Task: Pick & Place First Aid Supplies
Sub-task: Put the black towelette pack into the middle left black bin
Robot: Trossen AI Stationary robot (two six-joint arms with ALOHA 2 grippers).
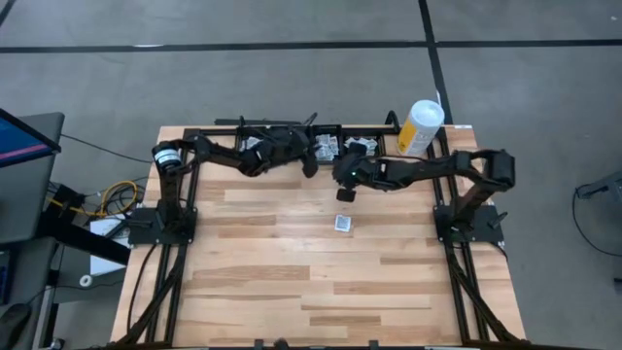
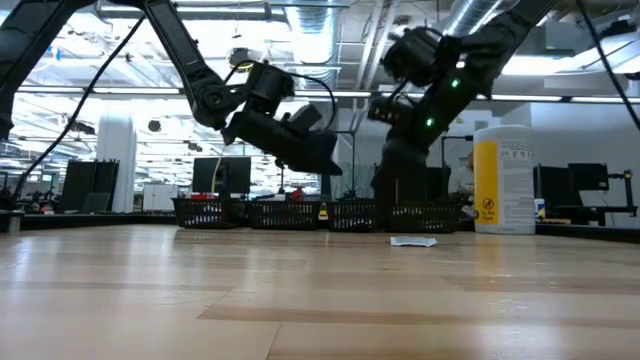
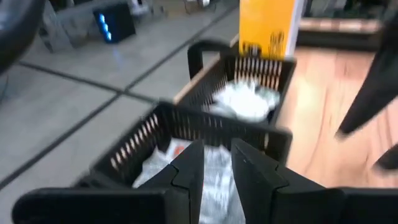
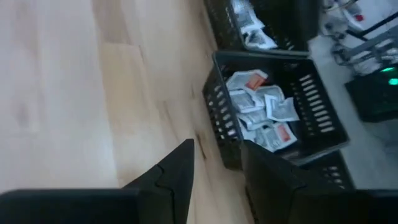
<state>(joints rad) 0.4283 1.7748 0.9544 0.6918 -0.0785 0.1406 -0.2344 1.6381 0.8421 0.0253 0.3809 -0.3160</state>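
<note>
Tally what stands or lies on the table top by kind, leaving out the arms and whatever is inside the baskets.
Black slotted baskets, in a row along the far edge: 4
White-and-yellow canister: 1
Loose first aid packet on the bare wood: 1
Total: 6

A row of baskets (image 1: 330, 146) runs along the table's (image 1: 292, 272) far edge, packets (image 4: 261, 109) lying inside them. A canister (image 1: 420, 126) stands at the row's right end. One packet (image 1: 343, 223) lies alone mid-table, before the baskets.
</note>
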